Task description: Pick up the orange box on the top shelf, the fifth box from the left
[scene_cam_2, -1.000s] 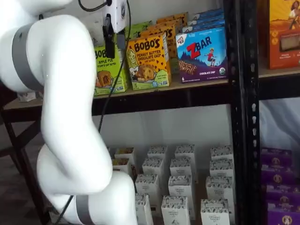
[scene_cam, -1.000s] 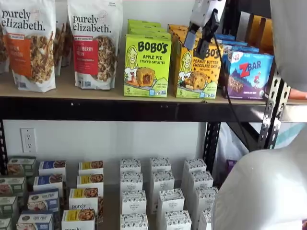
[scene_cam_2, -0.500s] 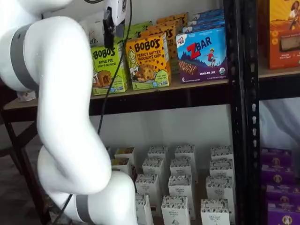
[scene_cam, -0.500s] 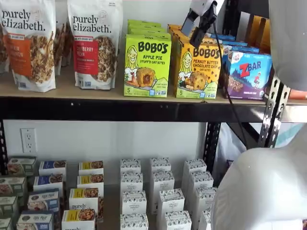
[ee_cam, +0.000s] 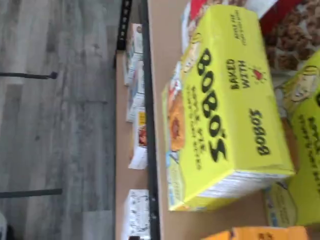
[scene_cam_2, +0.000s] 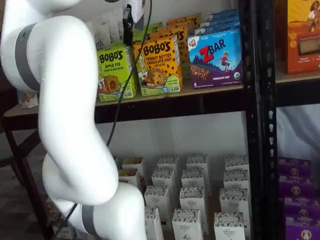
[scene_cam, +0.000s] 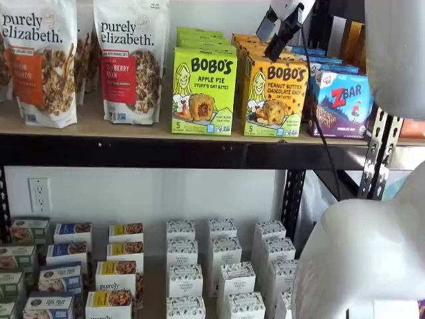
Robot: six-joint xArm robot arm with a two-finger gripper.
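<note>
The orange box [scene_cam: 275,97] stands upright at the front of the top shelf [scene_cam: 133,150], between a lime-green Bobo's box and a blue ZBar box; it also shows in a shelf view [scene_cam_2: 159,64]. My gripper [scene_cam: 272,36] hangs from the view's top edge, just above and in front of the orange box's top left corner. A gap shows between its fingers and nothing is in them. In a shelf view [scene_cam_2: 128,25] only a black finger shows, side-on. The wrist view shows just an orange sliver [ee_cam: 260,233] beside the green box [ee_cam: 225,110].
The lime-green Apple Pie box [scene_cam: 204,92] stands just left of the orange box, with a small gap between; the ZBar box [scene_cam: 342,104] stands at its right. Granola bags [scene_cam: 131,60] stand further left. Small boxes [scene_cam: 219,266] fill the lower surface. My white arm [scene_cam_2: 65,100] covers much of the foreground.
The gripper has risen from in front of the orange box's upper face to its top edge and shifted slightly right. The boxes have not moved.
</note>
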